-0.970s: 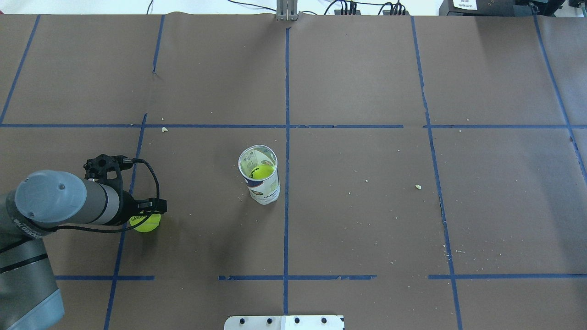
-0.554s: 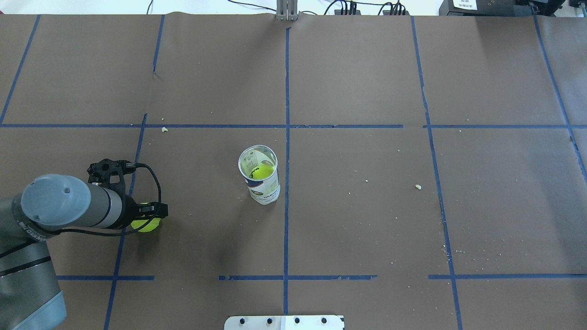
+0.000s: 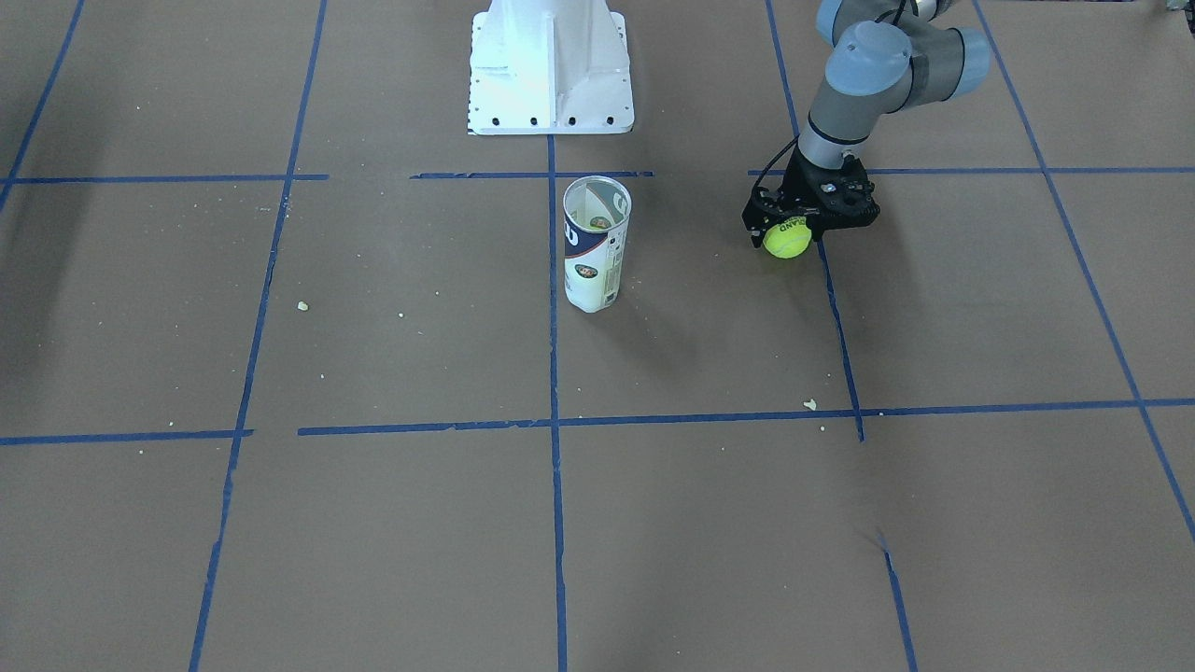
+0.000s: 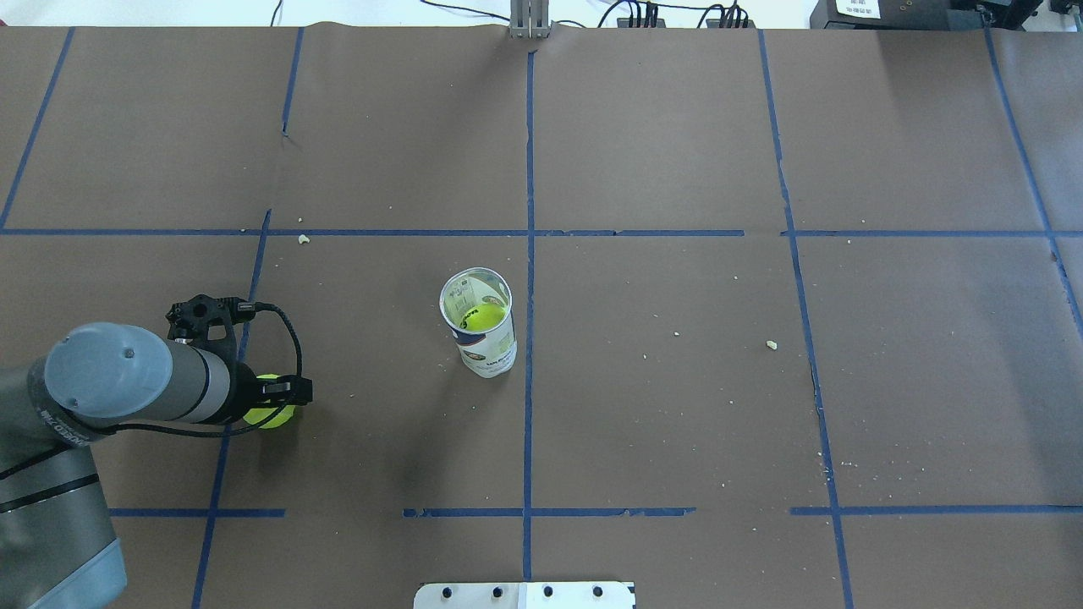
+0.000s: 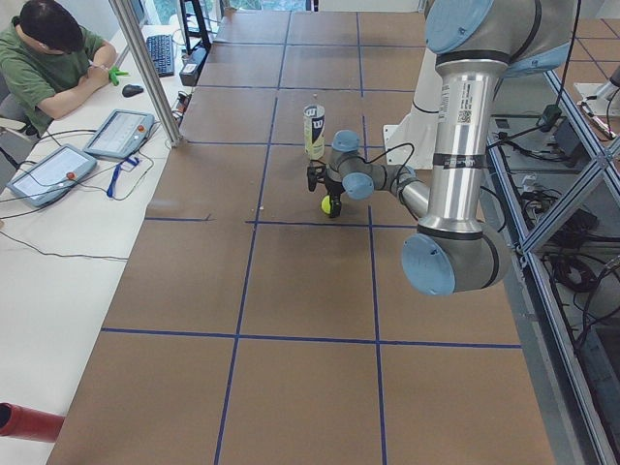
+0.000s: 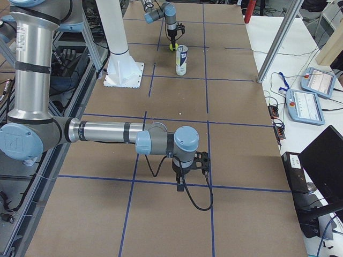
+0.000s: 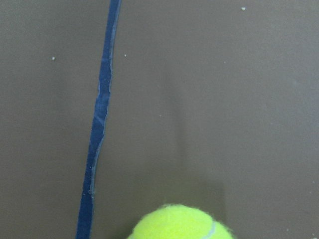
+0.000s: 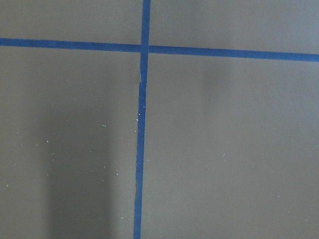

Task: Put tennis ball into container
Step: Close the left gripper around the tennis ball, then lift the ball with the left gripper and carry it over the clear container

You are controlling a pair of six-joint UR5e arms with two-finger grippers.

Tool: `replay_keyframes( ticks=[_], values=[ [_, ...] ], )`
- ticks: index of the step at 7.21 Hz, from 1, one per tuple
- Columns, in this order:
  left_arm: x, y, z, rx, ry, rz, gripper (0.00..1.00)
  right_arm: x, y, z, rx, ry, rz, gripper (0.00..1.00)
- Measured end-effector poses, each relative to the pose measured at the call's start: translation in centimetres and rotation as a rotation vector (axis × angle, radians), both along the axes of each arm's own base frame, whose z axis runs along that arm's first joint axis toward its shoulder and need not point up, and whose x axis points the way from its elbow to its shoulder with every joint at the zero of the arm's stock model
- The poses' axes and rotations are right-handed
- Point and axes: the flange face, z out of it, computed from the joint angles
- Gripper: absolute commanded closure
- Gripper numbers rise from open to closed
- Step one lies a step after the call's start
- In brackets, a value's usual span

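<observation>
A yellow-green tennis ball (image 4: 275, 414) (image 3: 787, 241) lies on the brown paper at the table's left side. My left gripper (image 4: 266, 399) (image 3: 789, 224) hangs low right over it, open, with the ball half hidden under the black hand. In the left wrist view only the ball's top (image 7: 182, 223) shows at the bottom edge. The container (image 4: 479, 326) (image 3: 596, 245), a clear can with a white and navy label, stands upright near the table's centre with another ball (image 4: 484, 317) inside. My right gripper (image 6: 182, 182) hovers over bare paper far to the right; it is open.
The white pedestal (image 3: 551, 65) stands at the robot's edge behind the can. Blue tape lines (image 4: 529, 254) cross the paper, with small crumbs (image 4: 771, 344) scattered about. An operator (image 5: 48, 58) sits at a side desk beyond a metal post (image 5: 145, 68).
My left arm has moved slightly forward and lower over the ball, covering more of it. The ball and the can have not moved.
</observation>
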Motion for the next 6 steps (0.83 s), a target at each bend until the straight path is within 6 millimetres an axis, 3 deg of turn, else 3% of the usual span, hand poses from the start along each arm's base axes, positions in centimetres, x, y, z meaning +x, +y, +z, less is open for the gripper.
replay_keyframes(
  ticks=[3,4,6],
  values=[
    [-0.8,0.0,-1.1,-0.001,0.019,0.003,0.99,0.0,0.0,0.0,0.001,0.000,0.000,0.00],
    [-2.2,-0.3,-2.4,-0.006,0.041,0.016,1.00,0.0,0.0,0.0,0.000,0.000,0.000,0.00],
    [-9.1,-3.6,-7.0,0.022,0.053,-0.023,1.00,0.0,0.0,0.0,0.000,0.000,0.000,0.00]
  ],
)
